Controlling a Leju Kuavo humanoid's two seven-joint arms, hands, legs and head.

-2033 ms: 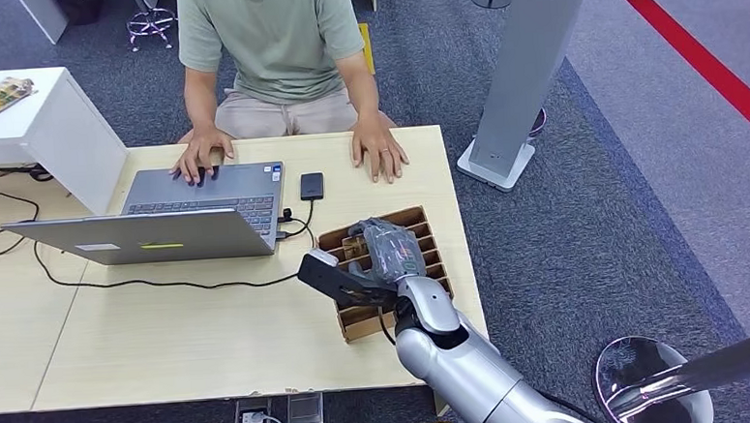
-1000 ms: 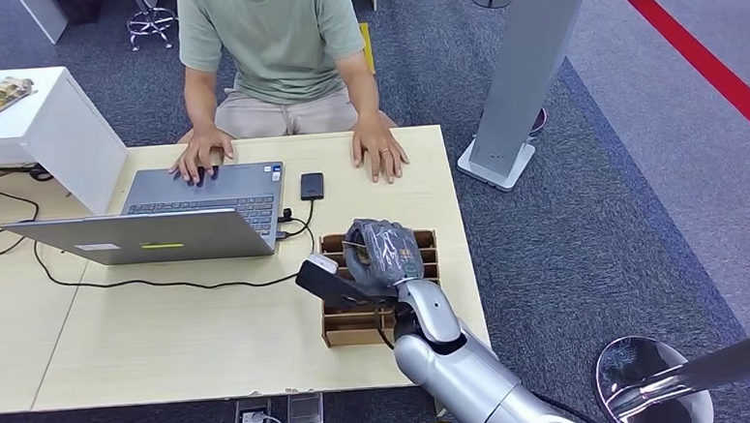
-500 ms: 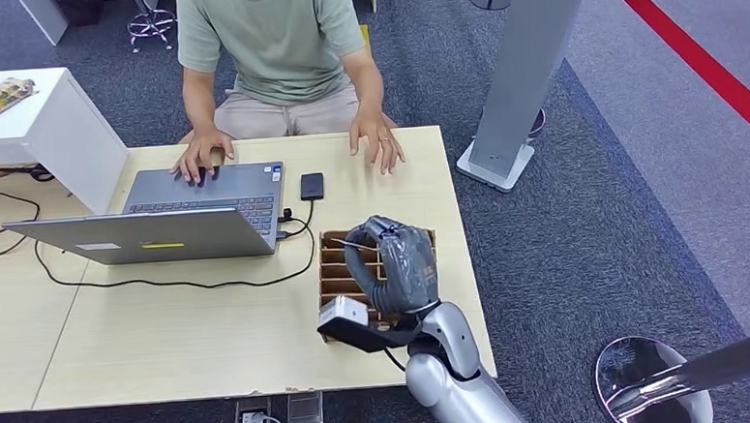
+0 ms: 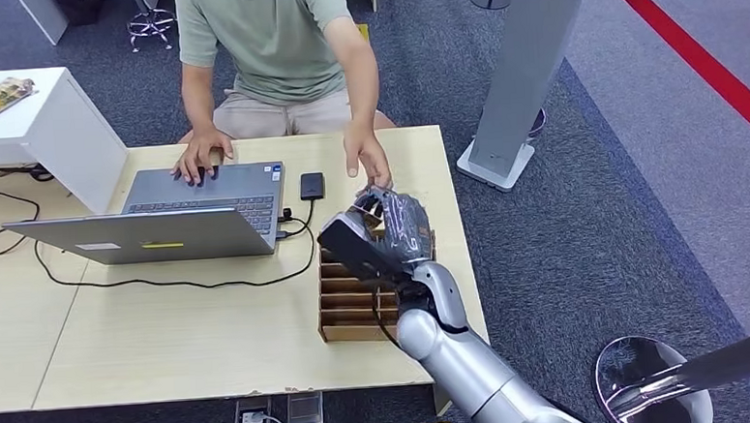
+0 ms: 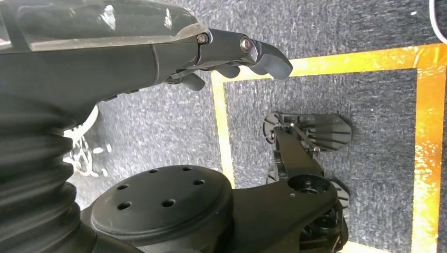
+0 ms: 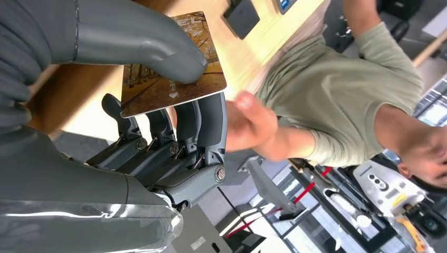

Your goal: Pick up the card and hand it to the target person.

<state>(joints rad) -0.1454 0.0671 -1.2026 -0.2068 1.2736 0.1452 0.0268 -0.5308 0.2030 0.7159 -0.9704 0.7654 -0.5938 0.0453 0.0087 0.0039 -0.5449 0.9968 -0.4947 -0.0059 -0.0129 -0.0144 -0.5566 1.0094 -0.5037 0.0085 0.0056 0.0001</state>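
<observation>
**Card raised toward the reaching person**

Nearest, the left hand (image 5: pixel 232 52) hangs over the carpet, fingers loosely curled, holding nothing. On the desk (image 4: pixel 165 348) one slotted wooden rack (image 4: pixel 342 300) sits under the right hand (image 4: pixel 396 232), which pinches one card (image 6: pixel 171 71), printed with an autumn-brown scene, between thumb and fingers. Just beyond, the person's hand (image 4: pixel 366 159) reaches close. One laptop (image 4: pixel 159 223) and one external drive lie farther left.

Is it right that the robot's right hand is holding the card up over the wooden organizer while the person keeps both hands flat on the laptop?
Not quite. In the head view only one of the person's hands rests on the laptop; the other hand is lifted toward the card. The rest holds: the right hand holds the card above the wooden organizer.
</observation>
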